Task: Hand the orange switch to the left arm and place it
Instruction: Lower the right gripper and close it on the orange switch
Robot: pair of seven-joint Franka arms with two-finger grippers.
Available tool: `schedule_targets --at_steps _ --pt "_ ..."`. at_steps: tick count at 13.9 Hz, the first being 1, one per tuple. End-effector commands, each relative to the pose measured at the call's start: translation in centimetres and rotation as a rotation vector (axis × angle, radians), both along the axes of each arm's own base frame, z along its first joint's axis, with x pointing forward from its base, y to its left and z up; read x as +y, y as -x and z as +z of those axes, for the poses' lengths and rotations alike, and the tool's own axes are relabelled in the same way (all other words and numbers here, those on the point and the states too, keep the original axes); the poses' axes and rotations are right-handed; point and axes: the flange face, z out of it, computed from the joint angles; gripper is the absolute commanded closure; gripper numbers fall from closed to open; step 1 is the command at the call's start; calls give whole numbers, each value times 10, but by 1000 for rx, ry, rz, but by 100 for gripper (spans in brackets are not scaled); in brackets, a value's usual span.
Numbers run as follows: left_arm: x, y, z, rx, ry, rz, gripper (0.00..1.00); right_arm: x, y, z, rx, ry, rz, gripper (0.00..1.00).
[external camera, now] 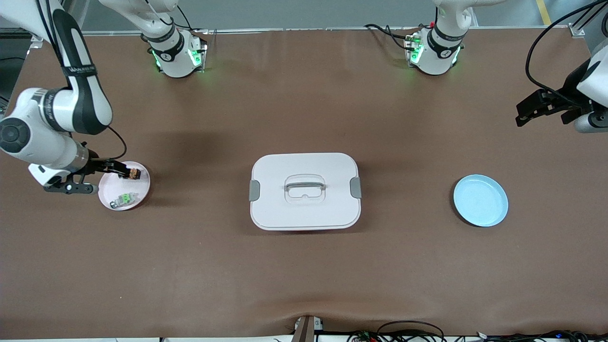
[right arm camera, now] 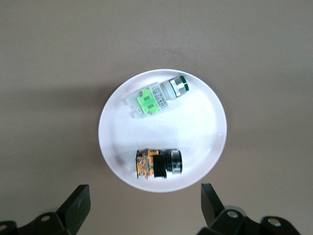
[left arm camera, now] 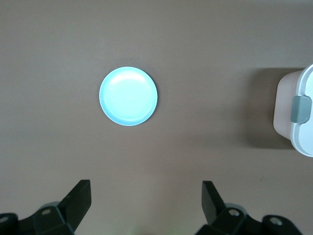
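Observation:
The orange switch (external camera: 133, 173) lies on a small pink plate (external camera: 110, 188) at the right arm's end of the table. In the right wrist view the switch (right arm camera: 158, 164) lies on its side on the plate (right arm camera: 198, 132). My right gripper (external camera: 118, 168) hangs over that plate, open and empty (right arm camera: 145, 205), with the switch just ahead of its fingertips. My left gripper (external camera: 532, 110) is open and empty (left arm camera: 145, 203), up in the air over the left arm's end of the table. The white box (external camera: 305, 190) stands mid-table between the two plates.
A green-and-grey component (external camera: 124, 199) lies on the pink plate, nearer the front camera than the switch; it also shows in the right wrist view (right arm camera: 159, 95). An empty blue plate (external camera: 480, 200) sits toward the left arm's end (left arm camera: 128, 96). The box's end (left arm camera: 299, 110) shows in the left wrist view.

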Motion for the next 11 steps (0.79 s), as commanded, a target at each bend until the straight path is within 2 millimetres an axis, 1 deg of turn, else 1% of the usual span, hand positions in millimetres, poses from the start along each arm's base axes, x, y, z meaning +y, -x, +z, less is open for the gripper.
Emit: schedule_targets --at_steps 1,3,6,9,11 --pt "0 3 1 0 8 -17 0 -5 7 -22 9 4 17 0" --pt "2 4 -1 4 7 -13 0 -5 10 -36 18 0 25 0" --pt "1 8 6 -9 11 -14 0 -7 17 -51 41 -5 46 0" --pt "3 7 6 -9 15 -10 0 -25 21 -72 34 -17 71 0" --pt "4 7 6 -9 15 -8 0 -32 25 -78 40 -23 77 0"
